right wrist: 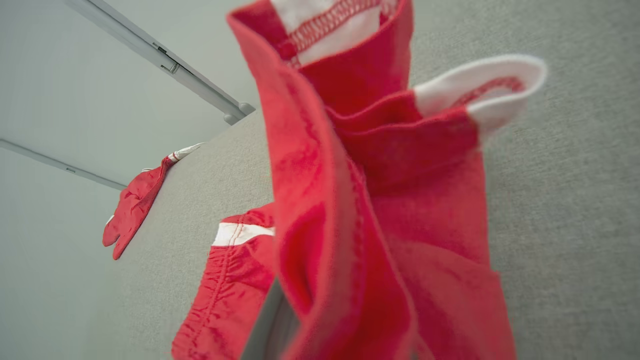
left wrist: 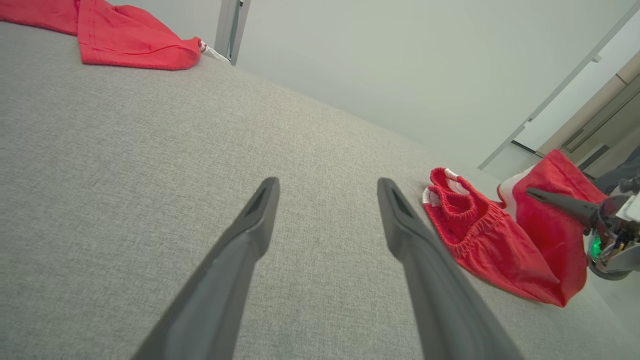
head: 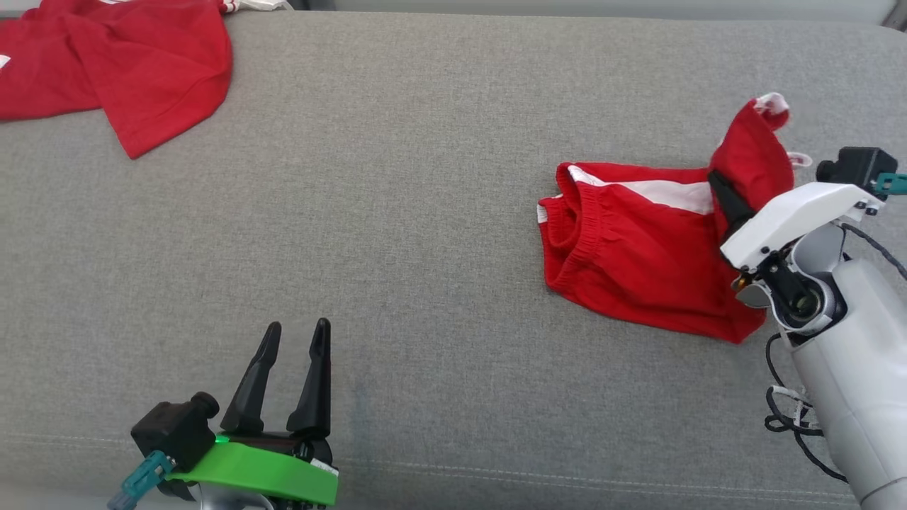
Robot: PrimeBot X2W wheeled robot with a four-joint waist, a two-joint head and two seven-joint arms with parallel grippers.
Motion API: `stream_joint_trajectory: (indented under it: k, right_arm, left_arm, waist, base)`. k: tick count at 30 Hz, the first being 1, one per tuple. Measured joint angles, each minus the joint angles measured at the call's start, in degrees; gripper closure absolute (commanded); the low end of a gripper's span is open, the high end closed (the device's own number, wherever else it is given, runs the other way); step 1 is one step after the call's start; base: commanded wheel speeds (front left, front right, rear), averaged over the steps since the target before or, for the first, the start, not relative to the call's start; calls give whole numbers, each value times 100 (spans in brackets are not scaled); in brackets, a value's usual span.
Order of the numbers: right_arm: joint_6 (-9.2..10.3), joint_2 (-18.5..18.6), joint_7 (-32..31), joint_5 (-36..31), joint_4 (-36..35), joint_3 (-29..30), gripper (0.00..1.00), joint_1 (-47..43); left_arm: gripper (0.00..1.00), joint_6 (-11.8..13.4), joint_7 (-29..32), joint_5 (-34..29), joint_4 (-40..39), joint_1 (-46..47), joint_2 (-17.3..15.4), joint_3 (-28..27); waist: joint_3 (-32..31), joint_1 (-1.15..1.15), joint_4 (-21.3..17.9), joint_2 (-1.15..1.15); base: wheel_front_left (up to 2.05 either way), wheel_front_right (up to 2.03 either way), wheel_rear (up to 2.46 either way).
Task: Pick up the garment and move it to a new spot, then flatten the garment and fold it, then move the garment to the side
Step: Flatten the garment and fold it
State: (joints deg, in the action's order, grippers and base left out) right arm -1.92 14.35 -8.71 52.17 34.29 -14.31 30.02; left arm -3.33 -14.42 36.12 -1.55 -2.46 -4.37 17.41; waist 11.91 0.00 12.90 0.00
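Nearest the lens, my left gripper [head: 297, 326] is poised over the near edge of the work surface. Its two dark fingers are spread wide with nothing between them, and its green wrist housing [head: 262, 471] sits just behind. Beneath everything stretches a grey woven cushion [head: 425, 212], with a stitched seam running along its near side. At its far left corner lies a second red garment [head: 142, 71], crumpled, partly cut off by the edge of the head view and well apart from both my grippers. The task's garment [head: 638, 255], a pair of red shorts with white trim and a gathered elastic waistband, sits on the right half of the cushion. Most of it rests on the grey cloth, with the waistband opening turned toward my left side. Its far right end is drawn up off the surface into a peak, with a white-edged hem at the top. My pale right forearm [head: 850, 354] comes in from the lower right corner, black cables [head: 786, 418] looping beside it. My right gripper [head: 714, 178] is clamped on that raised fold of the shorts, fingers pressed together with red cloth bunched around them. In the right wrist view the fabric hangs close against the lens.
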Motion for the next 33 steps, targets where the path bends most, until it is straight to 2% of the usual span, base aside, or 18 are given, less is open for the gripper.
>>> stream_joint_trajectory:
  k: [11, 22, 30, 31, 32, 33]
  right_arm:
    - [170, -355, -263, -290, -134, -528, 100, -9]
    - [401, -450, -346, -386, -149, -654, 100, -40]
    - [455, -587, -396, -423, -186, -760, 100, -58]
    - [455, -594, -396, -436, -198, -776, 92, -57]
    - [455, -602, -396, -444, -203, -789, 79, -57]
    - [456, -613, -396, -444, -208, -794, 62, -57]
  left_arm:
    - [0, -3, 0, 0, 48, -1, 25, -22]
    - [0, -20, 0, 0, 66, -2, 48, -27]
    - [0, -27, 0, 0, 66, -1, 80, -46]
    - [0, -29, 0, 0, 66, -1, 83, -48]
    - [0, -52, 0, 0, 66, -1, 88, -49]
    - [0, -69, 0, 0, 66, -1, 93, -49]
  waist:
    - [-93, 0, 190, 0]
    - [-89, 0, 259, 0]
    - [-76, 0, 273, 0]
    - [-76, 0, 273, 0]
    - [-75, 0, 273, 0]
    - [-75, 0, 273, 0]
  base:
    - [0, 0, 0]
    - [0, 0, 0]
    - [0, 0, 0]
    - [0, 0, 0]
    - [0, 0, 0]
    - [0, 0, 0]
